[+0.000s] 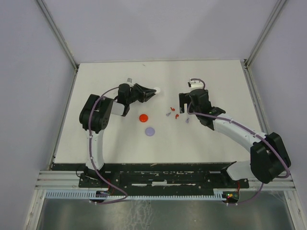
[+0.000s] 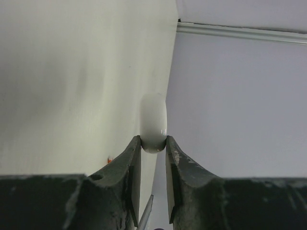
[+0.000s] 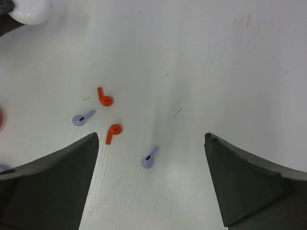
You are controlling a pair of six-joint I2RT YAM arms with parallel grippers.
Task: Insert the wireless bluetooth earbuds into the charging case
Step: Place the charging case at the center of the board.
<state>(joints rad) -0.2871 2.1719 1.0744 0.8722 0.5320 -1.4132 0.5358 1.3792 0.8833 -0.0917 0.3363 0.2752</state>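
My left gripper (image 1: pixel 153 92) is shut on a white rounded charging case (image 1: pixel 158 90), held on edge above the table; in the left wrist view the case (image 2: pixel 153 120) sits pinched at the fingertips of that gripper (image 2: pixel 153 140). My right gripper (image 3: pixel 150 136) is open wide above the table, with a pale purple earbud (image 3: pixel 149 158) lying between its jaws. Two red earbuds (image 3: pixel 105 97) (image 3: pixel 113 132) and a second purple earbud (image 3: pixel 82 118) lie to its left. In the top view the right gripper (image 1: pixel 184 111) hovers by the earbud cluster (image 1: pixel 171 113). No white earbud shows.
A red disc (image 1: pixel 143 117) and a pale purple disc (image 1: pixel 150 131) lie on the white table (image 1: pixel 216 76) in front of the left gripper. Grey walls enclose the table on three sides. The white case also shows at the top left of the right wrist view (image 3: pixel 29 10).
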